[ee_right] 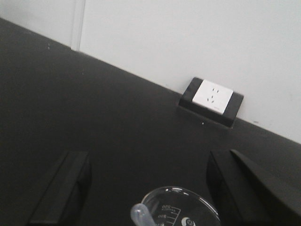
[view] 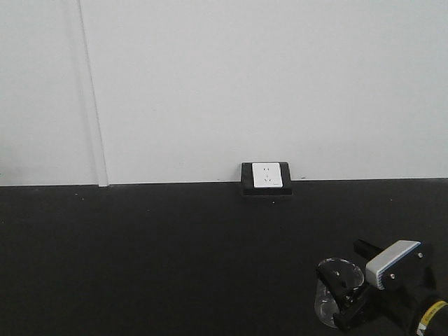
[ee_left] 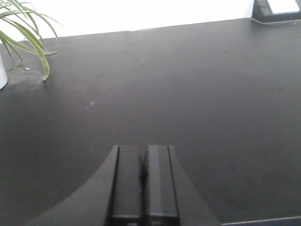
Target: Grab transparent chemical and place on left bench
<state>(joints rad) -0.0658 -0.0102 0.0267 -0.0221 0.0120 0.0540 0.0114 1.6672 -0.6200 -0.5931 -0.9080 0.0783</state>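
Observation:
The transparent chemical (ee_right: 197,207) is a small clear glass beaker with white printed markings, standing on the black countertop (view: 140,252) at the lower right. A translucent dropper bulb (ee_right: 140,214) pokes out of it. My right gripper (ee_right: 148,157) is open. Its fingers (ee_right: 63,188) stand wide apart on either side of the beaker, which sits nearer the right finger. In the front view the transparent chemical (view: 330,290) shows in front of the right gripper (view: 350,283). My left gripper (ee_left: 143,150) is shut on nothing, low over bare countertop. The left bench is out of view.
A white wall socket in a black frame (view: 266,178) sits where countertop meets white wall, also in the right wrist view (ee_right: 212,98). Green plant leaves (ee_left: 28,33) and the edge of a white pot (ee_left: 2,70) stand at the far left of the left wrist view.

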